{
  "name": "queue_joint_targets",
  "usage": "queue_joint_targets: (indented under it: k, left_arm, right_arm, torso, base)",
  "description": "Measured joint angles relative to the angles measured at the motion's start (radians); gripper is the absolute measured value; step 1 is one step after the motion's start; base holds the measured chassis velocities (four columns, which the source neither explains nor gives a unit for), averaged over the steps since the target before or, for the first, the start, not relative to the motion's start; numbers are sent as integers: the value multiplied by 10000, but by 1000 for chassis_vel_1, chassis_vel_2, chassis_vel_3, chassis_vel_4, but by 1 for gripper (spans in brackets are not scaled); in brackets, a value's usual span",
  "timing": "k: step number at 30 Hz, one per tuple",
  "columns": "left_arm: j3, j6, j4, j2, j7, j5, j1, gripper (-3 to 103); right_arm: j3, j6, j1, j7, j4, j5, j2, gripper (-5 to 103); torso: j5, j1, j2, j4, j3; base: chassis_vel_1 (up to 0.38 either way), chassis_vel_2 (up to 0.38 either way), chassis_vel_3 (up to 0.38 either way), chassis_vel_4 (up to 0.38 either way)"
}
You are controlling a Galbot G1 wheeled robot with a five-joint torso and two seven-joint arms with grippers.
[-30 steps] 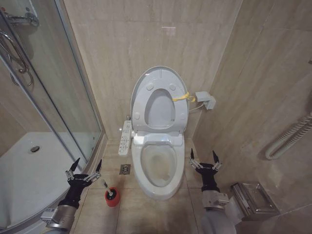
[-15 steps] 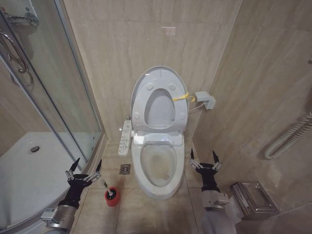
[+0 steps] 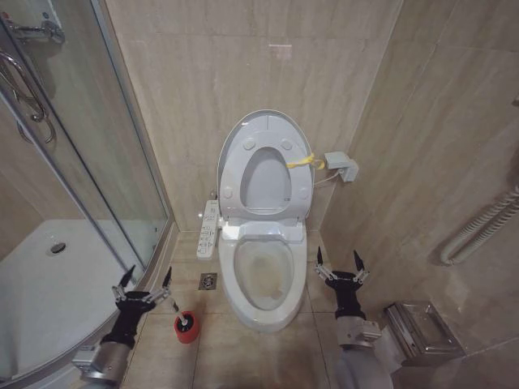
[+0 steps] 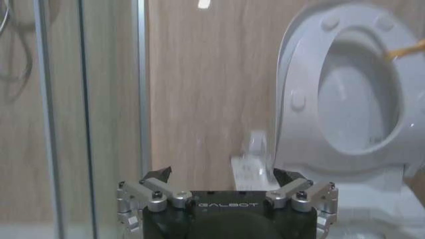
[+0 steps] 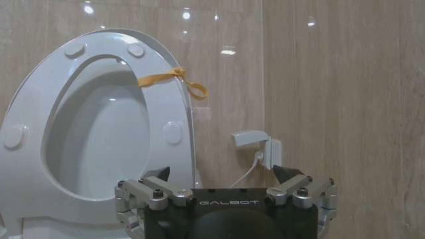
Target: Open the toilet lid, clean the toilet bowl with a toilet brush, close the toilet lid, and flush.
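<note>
We are hovering the released left claw (image 3: 144,283) near the toilet brush (image 3: 186,324); right claw (image 3: 340,267) released. Probably best gripping its handle upright.

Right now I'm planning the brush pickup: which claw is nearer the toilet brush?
The left claw, open above the floor beside the shower glass, is nearer the toilet brush in its red holder. The right claw is across the toilet bowl.

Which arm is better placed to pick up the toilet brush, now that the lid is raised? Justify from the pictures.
Probably the left. The left gripper, open, hovers beside the toilet brush in its red holder; the right gripper is across the toilet bowl.
</note>
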Motion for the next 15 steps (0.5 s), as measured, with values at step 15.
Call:
queue_joint_targets:
  k: [15]
  left_arm:
    - [730, 634, -779, -852, -1141, 1520, 484, 100]
  right_arm:
    - [0, 0, 0, 0, 0, 0, 0, 100]
  torso:
    - [0, 0, 0, -1, 0]
  base:
    - [0, 0, 0, 0]
